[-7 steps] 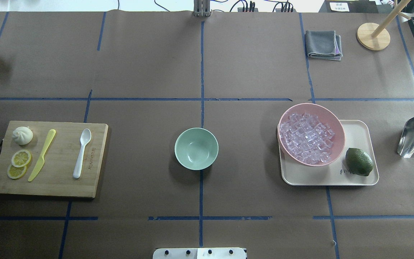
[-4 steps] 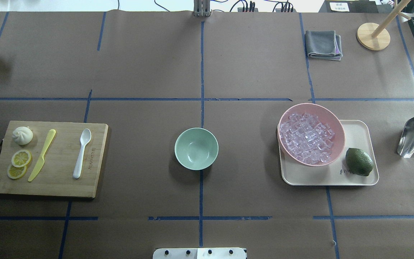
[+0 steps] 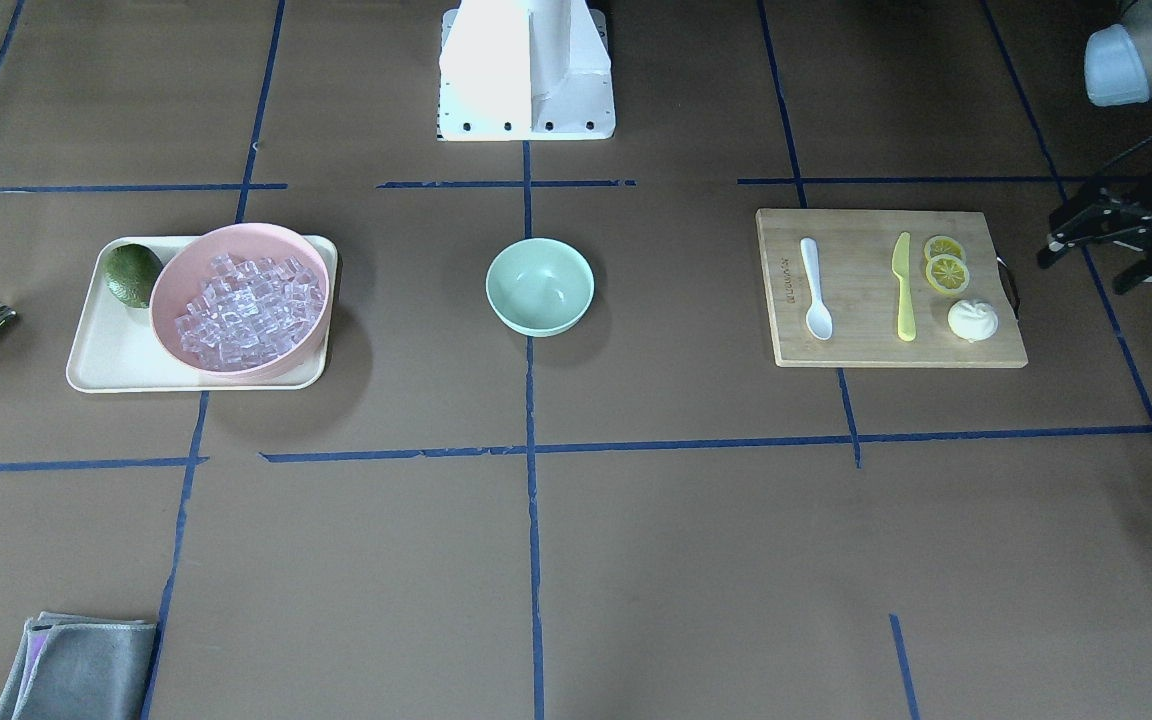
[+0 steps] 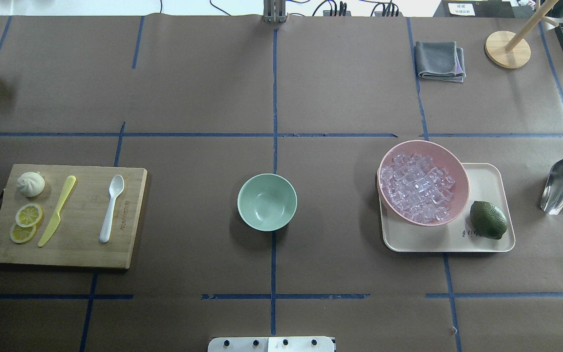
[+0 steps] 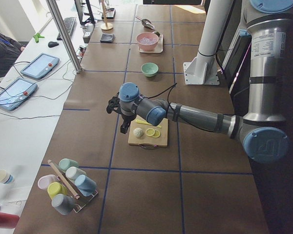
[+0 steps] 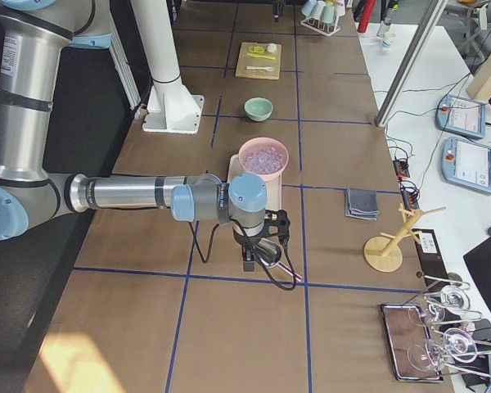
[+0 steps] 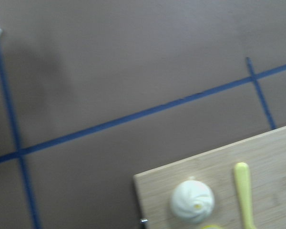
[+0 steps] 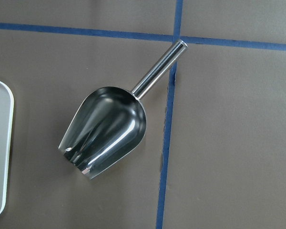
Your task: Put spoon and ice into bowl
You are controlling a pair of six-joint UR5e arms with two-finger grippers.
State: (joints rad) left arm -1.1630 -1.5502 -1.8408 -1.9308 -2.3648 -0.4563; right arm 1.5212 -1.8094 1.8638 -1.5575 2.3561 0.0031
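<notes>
While the spoon [image 4: 111, 209] is left on the board [image 4: 81, 244] near the left gripper [image 3: 1096, 250], a scoop [image 8: 109, 129] is framed below the right gripper [image 6: 262, 246]; both grippers are open.

Spoon [image 4: 111, 209] on board [image 4: 81, 249]; ice [image 4: 416, 188] (heaped) in pink bowl [image 4: 459, 170]; mint bowl [image 4: 267, 202] upright.

Left arm [image 5: 195, 117] extended low, left gripper [image 3: 1086, 272] jaws apart, right arm [image 6: 131, 194] outstretched, right gripper [image 6: 260, 246] pointing down, open
</notes>
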